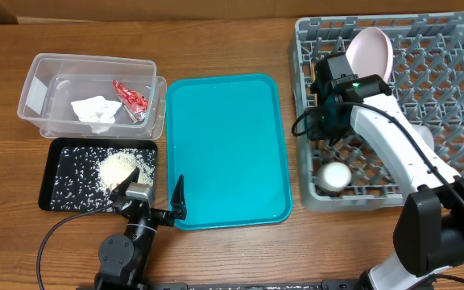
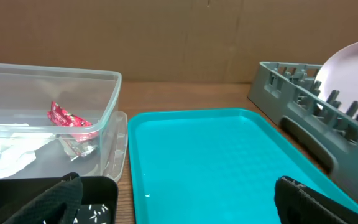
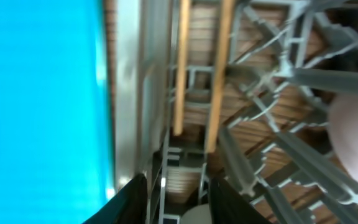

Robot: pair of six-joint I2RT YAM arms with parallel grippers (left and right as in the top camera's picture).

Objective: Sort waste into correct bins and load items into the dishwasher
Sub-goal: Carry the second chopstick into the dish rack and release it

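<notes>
The two thin wooden chopsticks (image 3: 180,74) are seen lying flat on the grid floor of the large square grey plastic dish rack (image 1: 449,97), just inside the wall that faces the wide teal plastic tray (image 1: 228,145). They are laid side by side, a little apart, with their long axis parallel to that wall and to the tray's long edge.

The right gripper (image 3: 176,202) is poised just short of their near ends. Its fingers are spread and nothing is pinched between them. The sticks point straight away from its fingertips, so a plain lift clear of the pegs is judged to be all that is called for.

The left gripper (image 1: 153,195) is found at the tray's near corner on the side away from the rack, also spread wide and empty. The right arm is plainly the nearer.

Beyond the tray's other long edge, the small red crinkled wrapper (image 1: 131,98) and crumpled white napkin (image 1: 95,109) are seen in the clear rectangular plastic tub (image 1: 39,80), and the whitish rice (image 1: 119,167) is in the shallow black rectangular tray (image 1: 55,193). Nothing is seen on the teal tray, so the job is judged nearly done.
</notes>
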